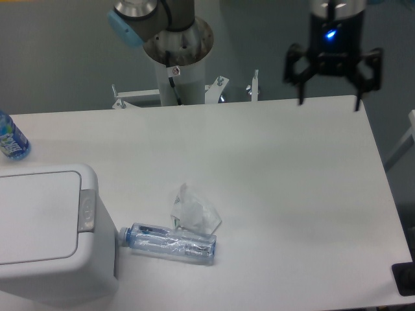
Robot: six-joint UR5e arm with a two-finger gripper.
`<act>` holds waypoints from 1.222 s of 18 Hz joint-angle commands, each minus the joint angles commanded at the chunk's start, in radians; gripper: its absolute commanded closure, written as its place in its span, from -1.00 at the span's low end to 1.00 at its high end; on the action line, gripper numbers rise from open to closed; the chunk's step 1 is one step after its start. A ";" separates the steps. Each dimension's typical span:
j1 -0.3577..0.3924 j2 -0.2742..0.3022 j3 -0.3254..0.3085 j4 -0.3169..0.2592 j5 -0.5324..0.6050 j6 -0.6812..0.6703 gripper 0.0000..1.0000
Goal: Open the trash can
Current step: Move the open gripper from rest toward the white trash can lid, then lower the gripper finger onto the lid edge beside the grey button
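One trash can (48, 233) fills the near left corner of the white surface (285, 194), cut off by the left and bottom edges of the view. It is a large white plastic box with rounded corners. Its flat rectangular lid lies shut and level on top, and a grey push-button strip (86, 210) runs along the lid's right edge.

One clear plastic bottle (170, 243) lies on its side just right of the bin, its cap end pointing left and touching or almost touching the bin's wall. One crumpled piece of clear plastic wrap (193, 210) sits just behind the bottle, at its right half. Farther back, at the left edge of the view, one blue-tinted bottle (11, 137) with a label shows only in part, behind the bin and apart from it.

Two bottles, then, one wrap, one bin, one arm.

The claw (327, 100) hangs at the far right, over the back edge of the surface, with a blue light lit on its body above. Its two dark fingers (299, 70) are spread wide and point down, with nothing between them. The bin stands well apart from it, diagonally across the surface toward the near left. The arm's grey base column (178, 61) rises behind the far edge, left of the claw.
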 joint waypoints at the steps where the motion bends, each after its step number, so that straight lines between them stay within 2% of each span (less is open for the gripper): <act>1: -0.026 -0.008 -0.002 0.020 -0.008 -0.071 -1.00; 4: -0.104 -0.025 0.005 0.039 -0.031 -0.226 -1.00; 8: -0.157 -0.045 0.003 0.040 -0.121 -0.428 -1.00; 11: -0.168 -0.057 0.006 0.042 -0.221 -0.542 -1.00; 14: -0.169 -0.074 0.003 0.040 -0.316 -0.590 -1.00; 20: -0.224 -0.114 0.008 0.045 -0.324 -0.597 -1.00; 22: -0.244 -0.127 0.006 0.077 -0.324 -0.599 -1.00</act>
